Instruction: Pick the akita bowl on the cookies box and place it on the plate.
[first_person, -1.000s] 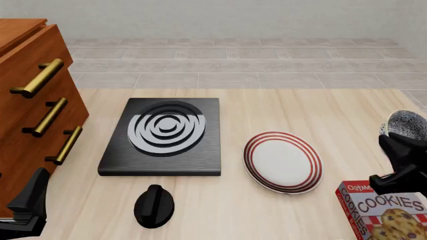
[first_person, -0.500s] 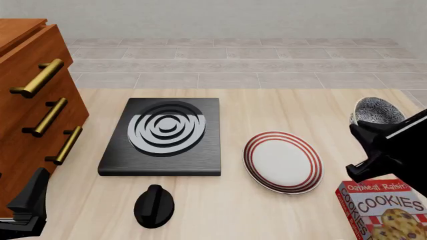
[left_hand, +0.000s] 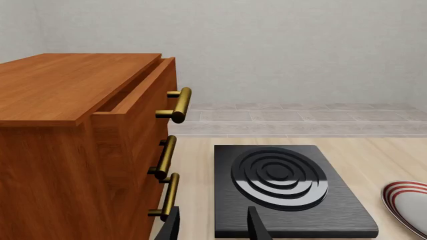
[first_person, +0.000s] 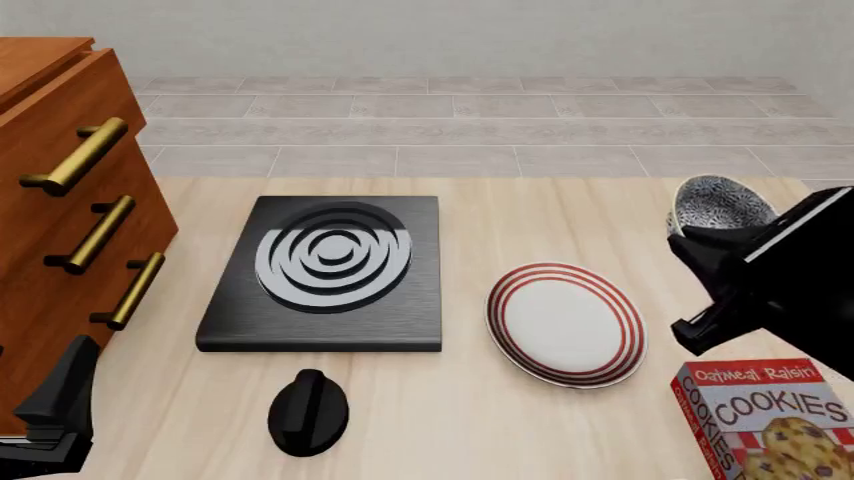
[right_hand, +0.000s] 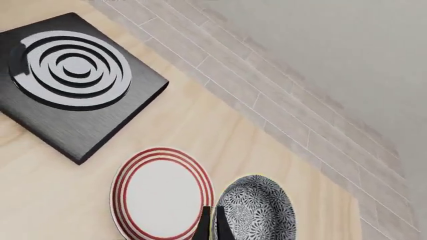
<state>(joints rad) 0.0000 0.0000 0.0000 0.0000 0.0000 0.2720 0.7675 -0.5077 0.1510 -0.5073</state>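
The akita bowl (first_person: 721, 204), speckled black and white inside, hangs tilted in the air right of the plate, beyond the cookies box. My right gripper (first_person: 689, 240) is shut on its rim. In the right wrist view the thin fingers (right_hand: 206, 223) pinch the bowl (right_hand: 257, 211) at its edge, right beside the plate (right_hand: 159, 197). The white plate (first_person: 566, 323) with red rings lies flat on the table. The red cookies box (first_person: 770, 420) sits at the front right corner. My left gripper (first_person: 51, 415) rests at the front left, open and holding nothing (left_hand: 213, 229).
A black square stove (first_person: 327, 270) with silver rings lies left of the plate, with a black knob (first_person: 308, 410) in front of it. A wooden drawer cabinet (first_person: 67, 220) with brass handles stands at the left edge, close to the left gripper.
The right gripper has carried the bowl leftward, from the table's right edge towards the plate. The left arm has not moved.
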